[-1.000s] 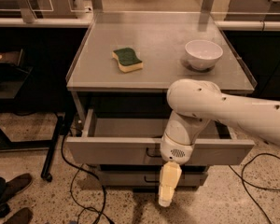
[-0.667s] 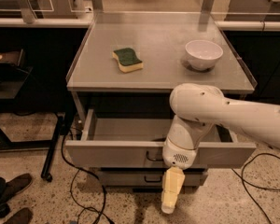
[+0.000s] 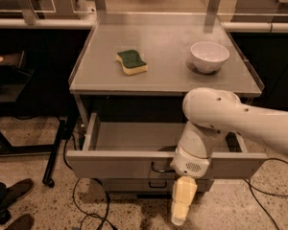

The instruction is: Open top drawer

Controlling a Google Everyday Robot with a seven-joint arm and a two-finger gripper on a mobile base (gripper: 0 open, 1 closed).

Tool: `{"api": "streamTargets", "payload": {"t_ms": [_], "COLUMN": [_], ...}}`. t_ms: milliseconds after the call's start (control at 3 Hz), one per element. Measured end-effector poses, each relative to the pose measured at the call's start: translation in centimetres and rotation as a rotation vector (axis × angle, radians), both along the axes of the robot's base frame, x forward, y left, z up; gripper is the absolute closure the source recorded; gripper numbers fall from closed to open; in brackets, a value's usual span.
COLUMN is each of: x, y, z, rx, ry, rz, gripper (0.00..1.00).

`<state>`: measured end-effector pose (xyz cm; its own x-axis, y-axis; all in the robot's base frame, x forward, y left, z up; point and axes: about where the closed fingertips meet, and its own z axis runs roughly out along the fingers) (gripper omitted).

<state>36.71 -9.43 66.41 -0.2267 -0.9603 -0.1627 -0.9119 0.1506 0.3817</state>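
Observation:
The top drawer [image 3: 116,164] is a wide grey metal drawer under the cart's top. It stands pulled out towards me, and its inside looks empty. Its small dark wire handle [image 3: 159,168] shows at the front's centre, partly behind my wrist. My gripper [image 3: 183,202] hangs just in front of and below the drawer front, at the handle, pointing down at the floor. It is hooked on the handle. A lower drawer's handle [image 3: 158,184] shows just beneath.
On the cart top [image 3: 163,75] lie a green and yellow sponge [image 3: 131,62] and a white bowl [image 3: 209,56]. Black cables [image 3: 89,205] trail on the floor at the left. A dark table leg [image 3: 55,150] stands left of the cart. Shoes [image 3: 9,202] show bottom left.
The drawer front has come slightly further out towards me. My arm and gripper have shifted a little right and towards me, along with the handle.

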Motion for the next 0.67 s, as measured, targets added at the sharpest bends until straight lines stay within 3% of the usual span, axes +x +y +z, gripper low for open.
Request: {"api": "streamTargets", "payload": {"t_ms": [667], "x": [-2.01], "y": [0.26], "z": [1.19], "rx": [0.006], "ry": [0.015], "rz": [0.005], "gripper": [0.0]}}
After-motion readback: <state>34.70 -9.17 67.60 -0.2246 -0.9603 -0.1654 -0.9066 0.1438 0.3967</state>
